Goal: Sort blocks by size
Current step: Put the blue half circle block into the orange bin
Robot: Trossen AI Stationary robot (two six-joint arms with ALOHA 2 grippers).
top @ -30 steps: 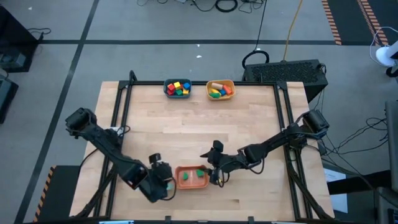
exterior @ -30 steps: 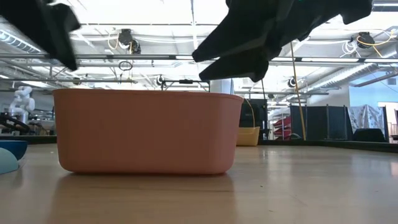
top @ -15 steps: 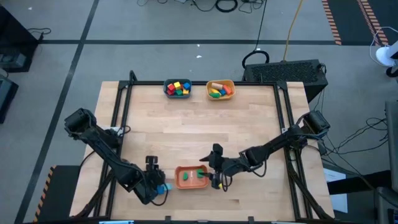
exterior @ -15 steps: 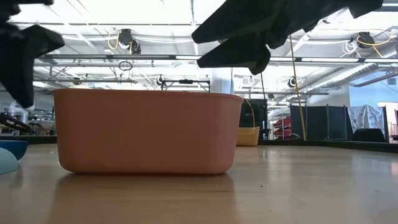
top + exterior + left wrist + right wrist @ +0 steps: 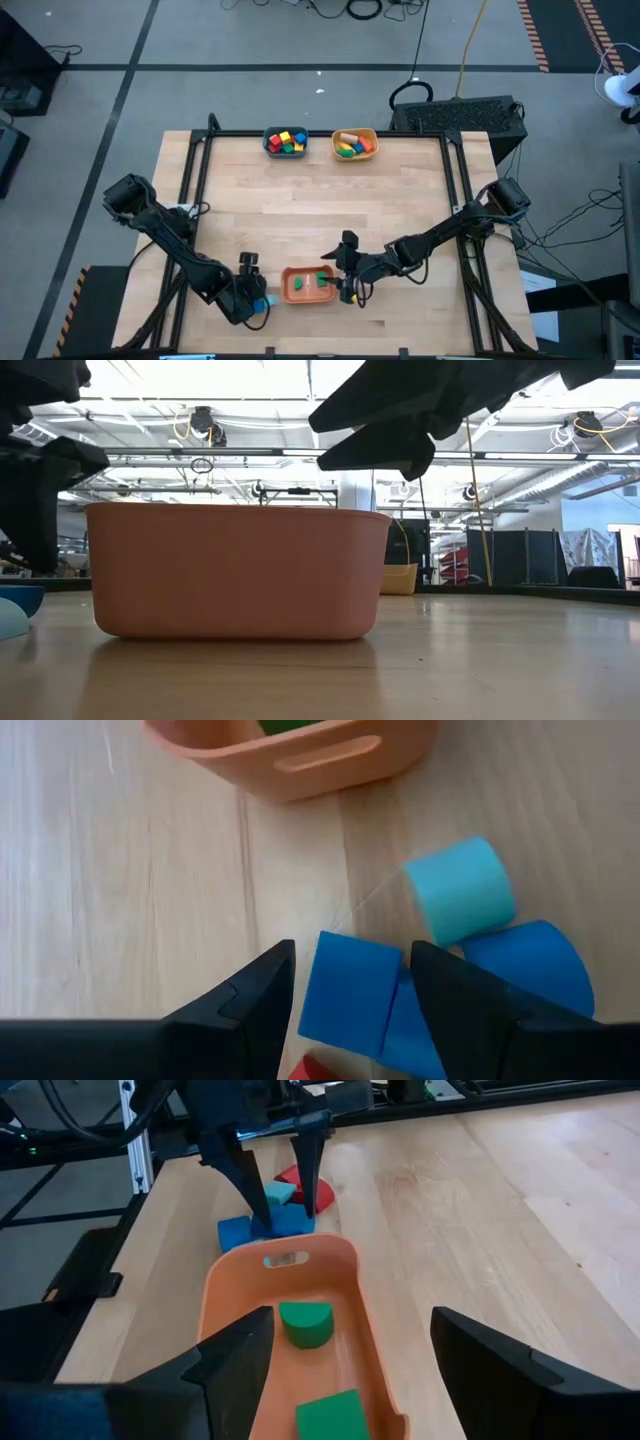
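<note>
An orange bowl (image 5: 308,285) stands near the table's near edge and holds two green blocks (image 5: 305,1323). Just left of it a small heap of blocks lies on the table: a blue block (image 5: 350,990), a light blue cylinder (image 5: 460,892), a rounded blue piece (image 5: 535,965) and a red piece (image 5: 308,1070). My left gripper (image 5: 258,298) is open and points down over this heap, one finger on either side of the blue block (image 5: 290,1220). My right gripper (image 5: 345,285) is open and empty above the bowl's right end.
A teal bowl (image 5: 285,142) and a yellow bowl (image 5: 354,144), both with mixed blocks, stand at the table's far edge. Bare wood lies between them and the orange bowl. The black frame rail (image 5: 195,190) runs along the table's sides.
My left gripper has gone from beside the orange bowl toward the table's left edge and down onto the heap of blocks. My right gripper has shifted slightly toward the near edge and stayed open over the bowl.
</note>
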